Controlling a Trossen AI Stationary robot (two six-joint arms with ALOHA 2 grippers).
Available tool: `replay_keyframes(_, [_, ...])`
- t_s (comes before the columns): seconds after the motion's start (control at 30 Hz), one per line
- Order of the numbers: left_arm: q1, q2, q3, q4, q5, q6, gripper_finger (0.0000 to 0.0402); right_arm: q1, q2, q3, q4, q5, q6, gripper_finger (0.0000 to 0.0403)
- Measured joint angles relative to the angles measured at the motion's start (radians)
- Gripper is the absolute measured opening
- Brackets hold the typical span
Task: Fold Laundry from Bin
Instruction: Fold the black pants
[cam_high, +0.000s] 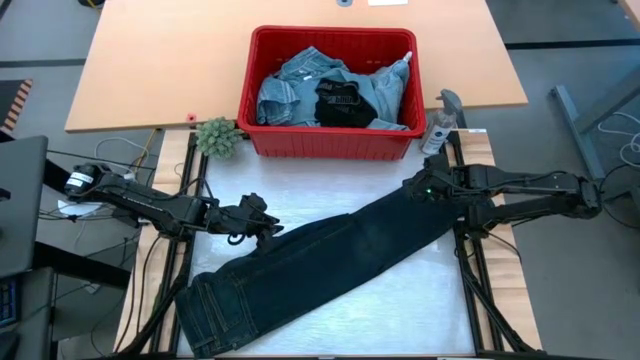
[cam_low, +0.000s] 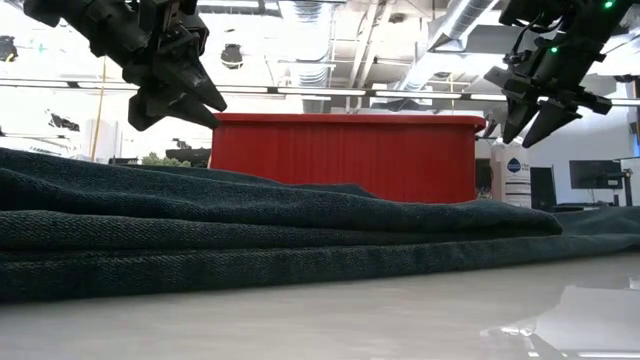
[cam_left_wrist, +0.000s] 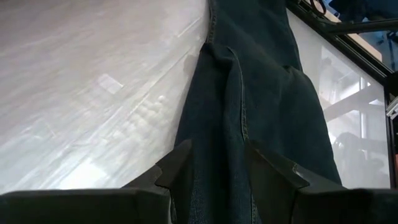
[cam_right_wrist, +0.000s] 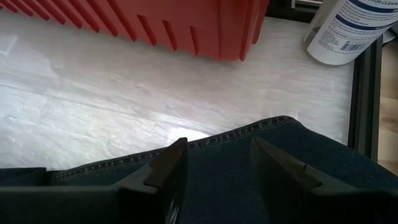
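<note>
White glossy work surface (cam_high: 380, 300) sat inside a black frame, with a tan wooden table (cam_high: 150, 60) behind it. Low view showed an open-ceiling room with ducts and strip lights. Red slotted bin (cam_high: 330, 142) stood at 12 o'clock, holding light blue denim pieces (cam_high: 290, 90) and a black garment (cam_high: 345, 105). Small green plant (cam_high: 217, 136) at the bin's 9 o'clock corner, white spray bottle (cam_high: 440, 125) at its 3 o'clock side. Dark denim jeans (cam_high: 330, 265) lay flat, folded lengthwise, running diagonally from 7 o'clock up toward 2 o'clock; seams and hem stitching visible. Left gripper (cam_high: 268, 226) hovered above the jeans near the middle at 9 o'clock, fingers apart, holding nothing. Right gripper (cam_high: 418, 187) hovered over the leg-hem end at 2 o'clock, fingers apart, empty.
</note>
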Motion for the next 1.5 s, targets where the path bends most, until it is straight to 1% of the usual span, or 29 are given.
replay_keyframes(0.17, [0.0,0.0,0.0,0.0,0.0,0.0,0.0128,0.002,0.0,0.0,0.0,-0.023,0.0,0.02])
replay_keyframes(0.57, [0.0,0.0,0.0,0.0,0.0,0.0,0.0128,-0.006,0.0,0.0,0.046,-0.023,-0.026,0.02])
replay_keyframes(1.5, [0.0,0.0,0.0,0.0,0.0,0.0,0.0128,-0.006,0.006,0.0,0.075,-0.023,-0.027,0.02])
